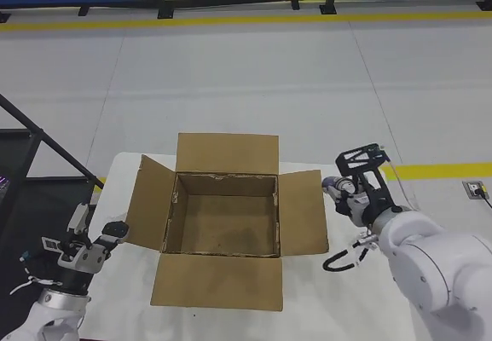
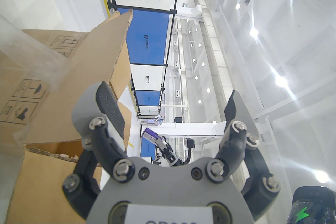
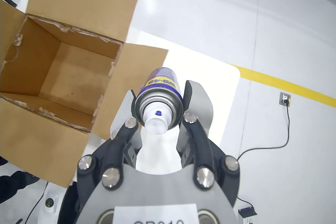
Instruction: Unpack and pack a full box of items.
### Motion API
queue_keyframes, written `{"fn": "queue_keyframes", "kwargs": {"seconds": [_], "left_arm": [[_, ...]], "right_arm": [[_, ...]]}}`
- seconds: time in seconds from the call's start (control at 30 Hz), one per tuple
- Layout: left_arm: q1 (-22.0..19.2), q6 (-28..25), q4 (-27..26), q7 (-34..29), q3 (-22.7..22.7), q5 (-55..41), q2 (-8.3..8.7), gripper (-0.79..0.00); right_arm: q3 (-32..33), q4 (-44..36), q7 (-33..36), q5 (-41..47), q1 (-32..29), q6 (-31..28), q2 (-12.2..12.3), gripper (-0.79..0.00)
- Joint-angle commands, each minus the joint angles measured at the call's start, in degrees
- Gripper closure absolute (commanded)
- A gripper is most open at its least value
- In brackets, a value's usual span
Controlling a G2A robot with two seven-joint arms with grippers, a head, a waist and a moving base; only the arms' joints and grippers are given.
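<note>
On the white desk (image 1: 312, 294) I see the cardboard box (image 1: 227, 152) standing open, flaps splayed. My right wrist view shows the right gripper (image 3: 161, 93) clamped on a spray can (image 3: 162, 82) beside the box. My left wrist view shows the left gripper (image 2: 168, 93) spread wide by a flap.

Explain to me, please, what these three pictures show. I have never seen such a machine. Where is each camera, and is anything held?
It is a robot with two arms, each ending in a two-fingered gripper. The top view looks down from above the arms at a table carrying an open, empty cardboard box. The other two pictures come from cameras on the wrists. The right gripper is shut on a spray can, held beside the box. The left gripper is open, holds nothing, and points upward at the box's other side.
</note>
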Motion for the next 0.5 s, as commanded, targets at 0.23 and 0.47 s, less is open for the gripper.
{"fn": "queue_keyframes", "kwargs": {"seconds": [0.23,0.47], "left_arm": [[3.5,-2.9,-0.5,0.9,-3.1,-3.6,-0.22,-0.785],[4.4,-3.5,-0.6,0.6,-4.0,-4.6,-0.27,-0.785]], "right_arm": [[-23.4,24.0,-5.5,10.0,22.2,2.3,-7.5,0.0],[-36.0,42.5,-11.7,17.4,29.5,0.8,-14.6,0.0]]}}
